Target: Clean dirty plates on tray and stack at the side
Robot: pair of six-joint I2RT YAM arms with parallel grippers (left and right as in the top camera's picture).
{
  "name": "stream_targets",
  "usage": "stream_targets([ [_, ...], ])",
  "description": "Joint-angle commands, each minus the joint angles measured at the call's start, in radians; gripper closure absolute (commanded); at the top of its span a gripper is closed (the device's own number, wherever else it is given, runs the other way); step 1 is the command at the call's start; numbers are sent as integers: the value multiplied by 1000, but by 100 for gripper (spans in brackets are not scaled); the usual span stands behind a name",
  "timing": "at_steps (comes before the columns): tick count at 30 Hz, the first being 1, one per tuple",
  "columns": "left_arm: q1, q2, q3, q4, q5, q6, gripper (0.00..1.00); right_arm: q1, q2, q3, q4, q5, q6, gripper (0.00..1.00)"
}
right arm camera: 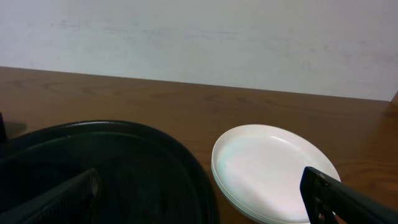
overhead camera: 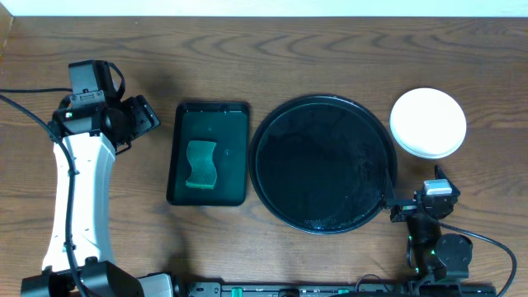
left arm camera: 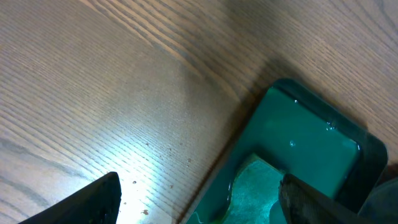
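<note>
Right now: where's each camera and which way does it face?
Overhead: above table, straight down; black tray, plates, green tray, sponge; left arm, right arm.
Left wrist: on left arm, angled down at green tray; open left tool below.
Right wrist: low, facing wall over black tray and plates; open right tool below.
Shared: overhead and right wrist see plates.

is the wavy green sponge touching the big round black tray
Apart. The overhead view shows the wavy green sponge lying inside the dark green rectangular tray, whose bare floor and wall separate it from the glossy round black tray.
</note>
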Motion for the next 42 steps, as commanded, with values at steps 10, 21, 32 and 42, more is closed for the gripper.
stream_targets([
  [10,3,-2,14,-3,-13,2,19,10,-8,-1,-5,10,15,1],
  [21,3,-2,14,-3,-13,2,19,10,-7,-1,-5,10,15,1],
  [32,3,-2,14,-3,-13,2,19,10,-7,-1,-5,10,15,1],
  [42,3,-20,13,-3,-13,2,19,10,-7,-1,-5,10,16,1],
])
